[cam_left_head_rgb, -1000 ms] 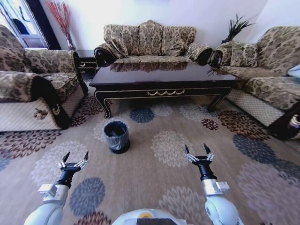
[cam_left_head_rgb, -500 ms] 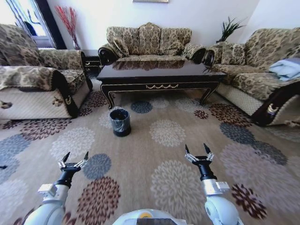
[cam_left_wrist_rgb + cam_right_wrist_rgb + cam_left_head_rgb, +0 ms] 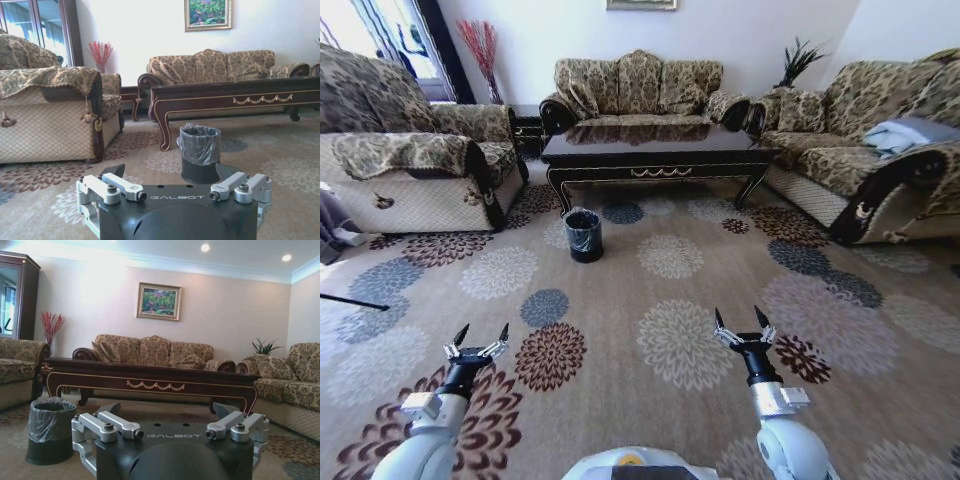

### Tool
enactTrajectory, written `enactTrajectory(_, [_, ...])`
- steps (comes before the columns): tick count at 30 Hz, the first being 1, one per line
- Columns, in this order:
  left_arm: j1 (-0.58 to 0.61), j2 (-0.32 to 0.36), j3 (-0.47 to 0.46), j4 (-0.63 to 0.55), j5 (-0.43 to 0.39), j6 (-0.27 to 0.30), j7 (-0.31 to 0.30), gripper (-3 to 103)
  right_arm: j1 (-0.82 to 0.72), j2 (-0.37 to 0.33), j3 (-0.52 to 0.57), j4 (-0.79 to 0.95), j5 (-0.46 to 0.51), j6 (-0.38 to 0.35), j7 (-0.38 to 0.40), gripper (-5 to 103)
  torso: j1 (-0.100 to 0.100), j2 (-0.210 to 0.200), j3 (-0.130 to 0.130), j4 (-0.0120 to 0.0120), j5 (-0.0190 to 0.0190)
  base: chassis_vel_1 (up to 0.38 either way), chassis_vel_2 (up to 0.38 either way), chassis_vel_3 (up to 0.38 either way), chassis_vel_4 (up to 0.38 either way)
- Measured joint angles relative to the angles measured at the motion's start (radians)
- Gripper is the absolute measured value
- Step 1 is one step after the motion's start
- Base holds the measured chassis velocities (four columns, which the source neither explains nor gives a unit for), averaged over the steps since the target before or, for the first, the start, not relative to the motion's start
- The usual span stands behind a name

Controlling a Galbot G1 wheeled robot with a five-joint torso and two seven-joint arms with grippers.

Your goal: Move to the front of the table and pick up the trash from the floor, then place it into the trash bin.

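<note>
The dark glossy table (image 3: 655, 150) with gold trim stands far ahead, and also shows in the left wrist view (image 3: 235, 97) and right wrist view (image 3: 150, 377). The small black trash bin (image 3: 584, 235) stands on the flower-patterned floor (image 3: 650, 290) before the table's left front leg, upright with its bag lining (image 3: 199, 145) (image 3: 50, 425). My left gripper (image 3: 482, 333) (image 3: 169, 172) and right gripper (image 3: 738, 318) (image 3: 167, 410) hover low over the carpet, well short of the bin. Both are open with nothing between their fingers. The trash is out of view.
Patterned sofas stand on the left (image 3: 410, 165), behind the table (image 3: 638, 85) and on the right (image 3: 880, 150), the right one with a blue-grey cloth (image 3: 905, 132). A thin dark rod (image 3: 355, 301) lies on the carpet at left. Wide carpet lies between me and the bin.
The whole head view has shifted: table, bin and sofas now look smaller and farther off, so the camera has backed away. Both arms hold the same pose, grippers still open.
</note>
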Motion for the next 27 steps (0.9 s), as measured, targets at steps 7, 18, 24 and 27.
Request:
enactTrajectory(7, [0.0, 0.0, 0.0, 0.0, 0.0, 0.0, 0.0, 100, 0.0, 0.0, 0.0, 0.0, 0.0, 0.0, 0.0, 100, 0.003, 0.019, 0.015, -0.0001, -0.0003, 0.172, -0.161, -0.186, 0.154])
enactTrajectory(18, [0.0, 0.0, 0.0, 0.0, 0.0, 0.0, 0.0, 100, 0.001, 0.0, 0.0, 0.0, 0.0, 0.0, 0.0, 100, 0.014, 0.065, 0.051, -0.0001, -0.0003, -0.035, 0.017, 0.026, -0.025])
enactTrajectory(24, [0.0, 0.0, 0.0, 0.0, 0.0, 0.0, 0.0, 100, 0.0, 0.0, 0.0, 0.0, 0.0, 0.0, 0.0, 100, 0.021, 0.086, 0.065, -0.0001, -0.0003, 0.0, 0.0, 0.0, 0.0])
enactTrajectory(27, [0.0, 0.0, 0.0, 0.0, 0.0, 0.0, 0.0, 100, 0.0, 0.0, 0.0, 0.0, 0.0, 0.0, 0.0, 100, 0.024, 0.102, 0.078, -0.0001, -0.0003, 0.056, -0.051, -0.061, 0.057])
